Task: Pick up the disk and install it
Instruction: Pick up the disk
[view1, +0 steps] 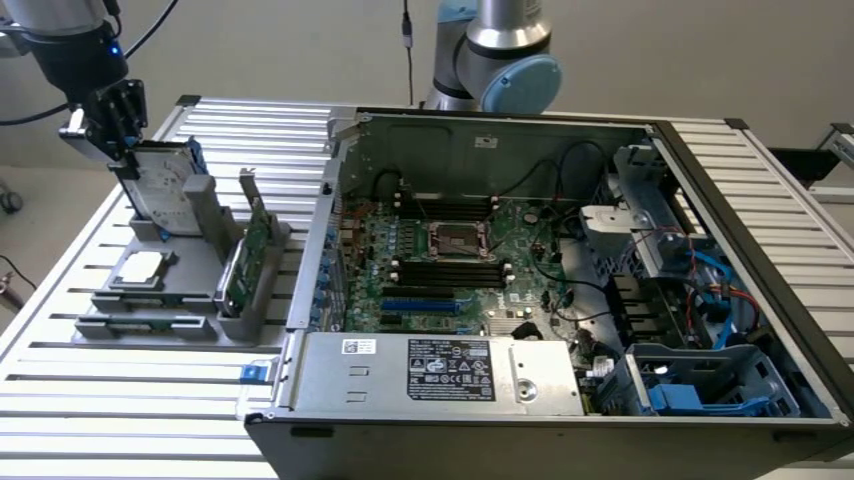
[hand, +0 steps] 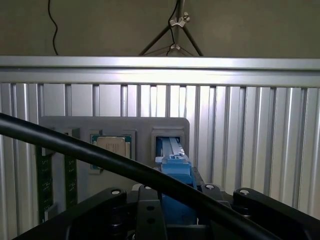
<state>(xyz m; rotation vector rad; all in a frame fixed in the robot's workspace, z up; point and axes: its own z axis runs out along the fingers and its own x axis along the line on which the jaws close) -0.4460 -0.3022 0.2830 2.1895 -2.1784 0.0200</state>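
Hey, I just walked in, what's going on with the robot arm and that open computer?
The robot arm's gripper is at the top edge of the flat silver hard drive in a blue plastic carrier, which stands upright in the grey holder on the slatted metal table. The drive is not installed yet: the open computer case sits beside the holder, toward the exterior view's right. A small square silver chip and a green circuit card rest in the same holder.
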